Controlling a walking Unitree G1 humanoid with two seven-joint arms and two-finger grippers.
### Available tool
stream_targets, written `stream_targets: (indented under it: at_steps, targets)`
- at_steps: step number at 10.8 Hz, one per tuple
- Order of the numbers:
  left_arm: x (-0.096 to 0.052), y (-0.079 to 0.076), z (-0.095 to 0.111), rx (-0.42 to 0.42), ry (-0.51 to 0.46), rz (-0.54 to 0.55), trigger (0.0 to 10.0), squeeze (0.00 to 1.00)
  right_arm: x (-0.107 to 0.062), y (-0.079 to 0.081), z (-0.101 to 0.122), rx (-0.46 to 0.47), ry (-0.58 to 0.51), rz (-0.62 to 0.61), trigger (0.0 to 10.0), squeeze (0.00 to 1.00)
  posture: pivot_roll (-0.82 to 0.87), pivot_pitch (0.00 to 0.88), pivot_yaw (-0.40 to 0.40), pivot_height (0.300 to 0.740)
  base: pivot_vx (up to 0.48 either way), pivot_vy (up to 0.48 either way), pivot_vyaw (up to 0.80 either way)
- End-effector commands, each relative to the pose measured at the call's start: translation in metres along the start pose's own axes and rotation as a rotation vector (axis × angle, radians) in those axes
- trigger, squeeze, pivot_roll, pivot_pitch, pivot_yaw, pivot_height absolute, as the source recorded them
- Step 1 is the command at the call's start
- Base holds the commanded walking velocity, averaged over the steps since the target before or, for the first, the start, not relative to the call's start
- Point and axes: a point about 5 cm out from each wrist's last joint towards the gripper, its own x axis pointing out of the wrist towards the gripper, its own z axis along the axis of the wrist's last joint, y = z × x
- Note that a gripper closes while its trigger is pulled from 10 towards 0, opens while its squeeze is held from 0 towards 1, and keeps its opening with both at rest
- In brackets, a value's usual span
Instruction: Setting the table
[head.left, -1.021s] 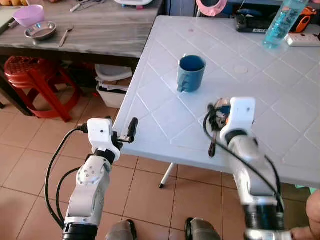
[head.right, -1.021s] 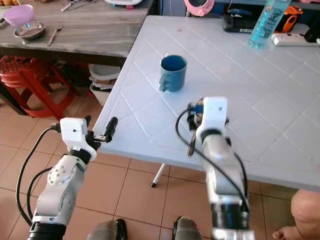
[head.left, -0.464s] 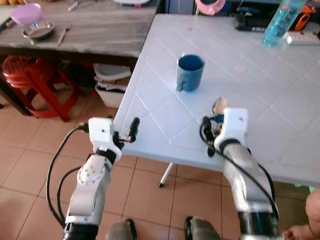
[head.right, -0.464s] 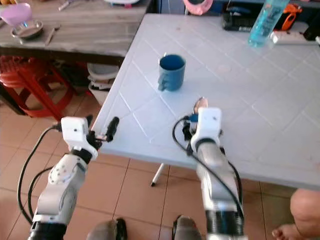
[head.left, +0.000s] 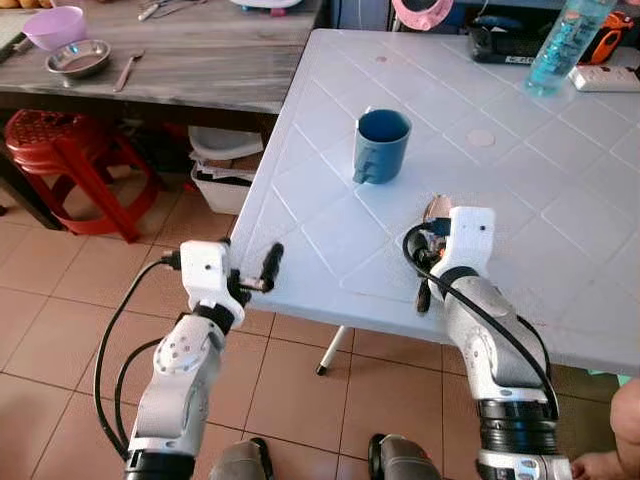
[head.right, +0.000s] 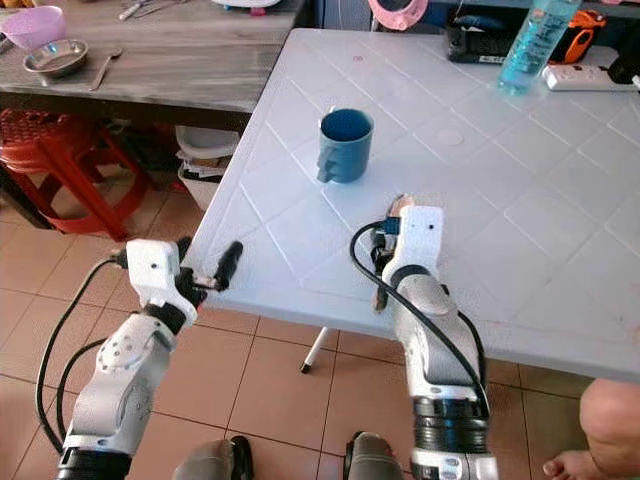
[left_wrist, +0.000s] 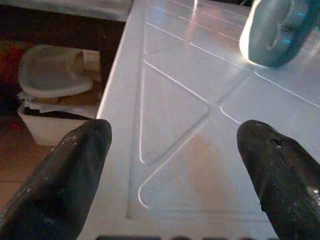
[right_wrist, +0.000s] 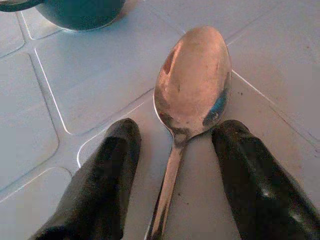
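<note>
— Lying flat on white plastic diamond-patterned bench (head.left: 560, 190): one shiny metal spoon (right_wrist: 192, 95), long axis along right end effector (right_wrist: 172, 165), bowl pointing to the far side, past the right of one blue ceramic mug (head.left: 381, 146).

— Straddling handle, fingers apart, not clamped. Left end effector (left_wrist: 172, 165) spread wide at bench's near edge, holding nothing.

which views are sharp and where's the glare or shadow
Eye views: sharp, evenly lit, white table bright. Left wrist view: dim, glare on the blue mug, open fingers soft. Right wrist view: spoon crisp, with reflections in its bowl; right gripper fingers dark.
</note>
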Motion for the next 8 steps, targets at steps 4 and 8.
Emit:
stream_targets:
  at_steps: [4, 8]
  targets:
    - [-0.001, -0.003, 0.002, 0.006, 0.0, -0.028, 10.0, 0.0, -0.006, 0.006, -0.027, 0.031, 0.16, 0.041, 0.2, 0.0, -0.04, 0.166, 0.058, 0.74, 0.0, 0.0, 0.0]
    - [-0.007, -0.02, 0.005, -0.049, -0.021, -0.2, 10.0, 0.0, -0.009, -0.006, -0.043, 0.031, 0.225, 0.019, 0.0, 0.0, -0.04, 0.168, 0.056, 0.74, 0.0, 0.0, 0.0]
